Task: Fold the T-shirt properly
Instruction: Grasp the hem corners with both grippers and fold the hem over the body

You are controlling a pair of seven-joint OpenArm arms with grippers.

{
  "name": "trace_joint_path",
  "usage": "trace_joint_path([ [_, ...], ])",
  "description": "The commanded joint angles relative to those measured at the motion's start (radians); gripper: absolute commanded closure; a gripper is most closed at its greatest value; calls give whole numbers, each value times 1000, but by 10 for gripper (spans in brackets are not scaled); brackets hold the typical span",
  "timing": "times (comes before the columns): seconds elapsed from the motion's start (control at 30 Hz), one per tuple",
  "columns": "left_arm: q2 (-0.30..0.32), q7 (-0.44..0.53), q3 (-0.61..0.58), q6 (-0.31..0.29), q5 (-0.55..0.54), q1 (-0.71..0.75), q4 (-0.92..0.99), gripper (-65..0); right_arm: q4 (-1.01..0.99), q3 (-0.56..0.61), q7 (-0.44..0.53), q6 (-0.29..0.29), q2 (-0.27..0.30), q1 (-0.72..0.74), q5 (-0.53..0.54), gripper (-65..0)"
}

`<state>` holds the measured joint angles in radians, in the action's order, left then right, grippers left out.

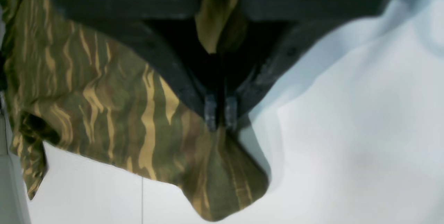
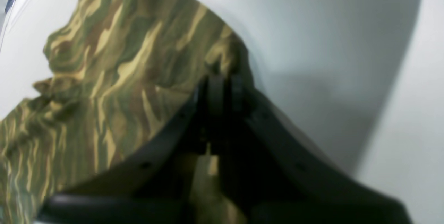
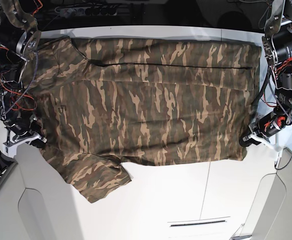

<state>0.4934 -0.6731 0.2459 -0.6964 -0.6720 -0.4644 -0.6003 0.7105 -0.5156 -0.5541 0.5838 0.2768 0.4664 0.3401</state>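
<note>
The T-shirt [image 3: 146,100] is lying spread flat across the far half of the white table [image 3: 186,200], its long axis running from one side edge of the table to the other. The collar end is sitting toward the side where the right arm is working, and the hem is reaching toward the left arm's side. One sleeve is fanning out toward the table's near edge on the collar side.

Both arms are standing at opposite ends of the cloth, each on the near edge of the shirt. The left gripper [image 1: 221,113] is pinching together on a fold of the T-shirt [image 1: 138,120] at the hem corner; in the left wrist view the cloth is bunching between the closed tips and hanging just past them. The right gripper [image 2: 223,88] is likewise clamping on the T-shirt [image 2: 114,71] near the shoulder, with fabric rising to its closed tips, though that view is blurred.

So the shirt is stretching between the two grips, with nearly all of the cloth lying away from them toward the table's far edge. Judging from this, the coming move is likely the right gripper letting go and taking a fresh grip on the shirt.
</note>
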Motion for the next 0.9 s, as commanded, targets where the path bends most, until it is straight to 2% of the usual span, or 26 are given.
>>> trace_joint_path([
  [0.0, 26, -26, 0, -2, -33, -20, -27, 0, 34, 1, -20, 8, 14, 23, 24, 0],
  [0.1, 43, -129, 0, -2, -145, -20, -83, 0, 95, 1, -118, 10, 21, 23, 81, 0],
  [0.2, 57, -262, 0, -2, -198, -16, -172, 0, 154, 1, -216, 18, 34, 23, 143, 0],
  [0.3, 77, -334, 0, -2, -253, 10, -270, 0, 194, 1, -294, 19, 55, 16, 219, 0],
  [0.4, 111, -380, 0, -2, -319, 74, -368, 0, 253, 1, -349, 27, 82, -27, 304, 0],
  [0.53, 163, -393, 1, -2, -362, 180, -493, 0, 357, 1, -389, 31, 113, -116, 372, 0],
  [0.67, 195, -432, 2, -2, -427, 275, -626, 0, 457, 1, -389, 30, 137, -203, 414, 0],
  [0.87, 204, -438, 2, -2, -437, 408, -747, 0, 535, -12, -388, 24, 149, -320, 419, 0],
])
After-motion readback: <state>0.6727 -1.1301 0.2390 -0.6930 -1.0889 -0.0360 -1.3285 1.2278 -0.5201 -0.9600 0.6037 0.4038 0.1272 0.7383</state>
